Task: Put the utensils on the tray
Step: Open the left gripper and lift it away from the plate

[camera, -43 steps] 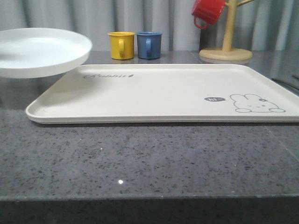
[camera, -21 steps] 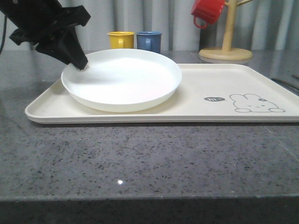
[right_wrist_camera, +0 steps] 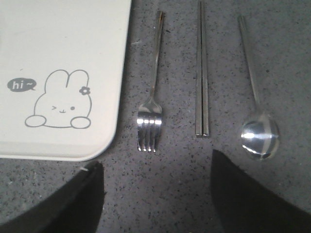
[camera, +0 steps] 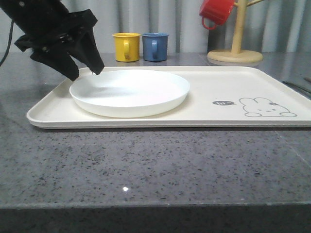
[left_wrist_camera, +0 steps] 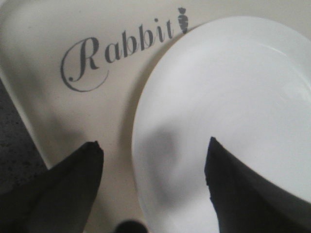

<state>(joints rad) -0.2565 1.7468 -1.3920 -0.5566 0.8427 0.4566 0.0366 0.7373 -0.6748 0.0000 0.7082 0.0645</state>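
plate rests on tray, cutlery waits on the counter

the wide shallow round white plate (camera: 129, 92) sits flat on the left half of the large cream rectangular plastic tray (camera: 272, 82), which lies on the speckled grey stone counter (camera: 155, 165). the left gripper (camera: 86, 74) hangs just above the plate's far-left rim with its black jaws spread; in the left wrist view one finger (left_wrist_camera: 77, 189) is over the bare tray beside the printed script word (left_wrist_camera: 121, 51), the other over the plate's inside, so the rim passes between them with neither finger seen touching it. in the right wrist view the right gripper (right_wrist_camera: 155, 194) hovers with jaws apart and empty over the counter. beyond its fingertips lie the slim shiny steel fork (right_wrist_camera: 151, 97), the flat chopstick pair (right_wrist_camera: 202, 73) and the long-handled round-bowled spoon (right_wrist_camera: 257, 111), side by side, parallel, all off the tray, the fork nearest its edge by the line-drawn bunny (right_wrist_camera: 59, 102). behind the tray stand a yellow mug (camera: 126, 46) and a blue mug (camera: 155, 46), and a red mug (camera: 216, 11) hangs on a wooden stand (camera: 235, 48).
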